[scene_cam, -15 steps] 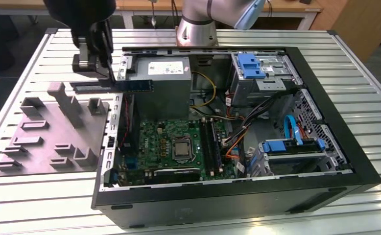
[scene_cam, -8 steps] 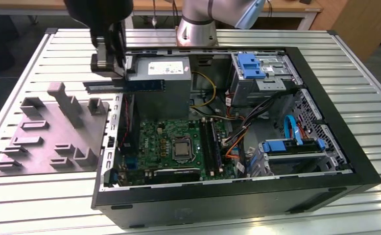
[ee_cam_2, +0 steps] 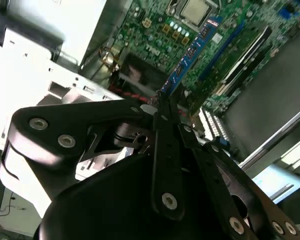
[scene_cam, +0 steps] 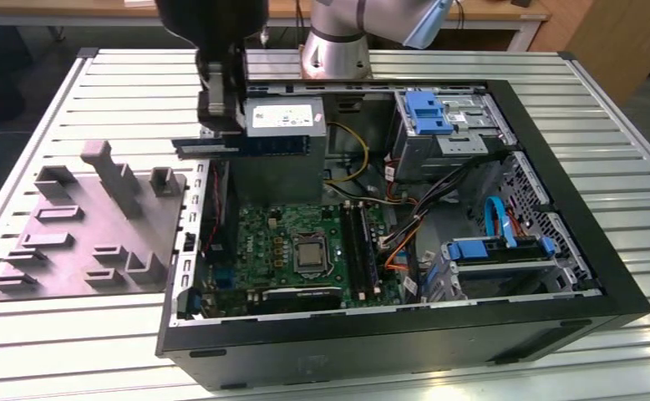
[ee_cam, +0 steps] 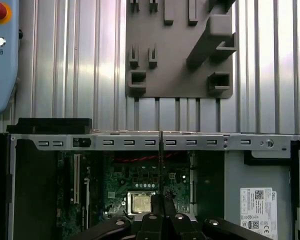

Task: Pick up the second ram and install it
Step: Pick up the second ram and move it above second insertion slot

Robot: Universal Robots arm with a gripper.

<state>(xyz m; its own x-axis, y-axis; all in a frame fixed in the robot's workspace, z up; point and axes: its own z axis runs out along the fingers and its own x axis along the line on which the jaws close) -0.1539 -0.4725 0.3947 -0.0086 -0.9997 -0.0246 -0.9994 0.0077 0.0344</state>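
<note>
I work in a robotics lab or workshop. A ribbed silver aluminium-profile table [scene_cam: 135,67] carries an opened black desktop computer case [scene_cam: 414,334]. In the exterior view, a grey moulded plastic fixture plate [scene_cam: 80,242] lies at nine o'clock of it and a light wooden desk top [scene_cam: 492,12] at twelve.

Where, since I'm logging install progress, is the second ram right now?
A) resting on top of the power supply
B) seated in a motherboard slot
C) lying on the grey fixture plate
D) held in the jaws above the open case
D: the jaws are shut on the second ram, holding it in the air over the open case, clear of the motherboard.
</note>
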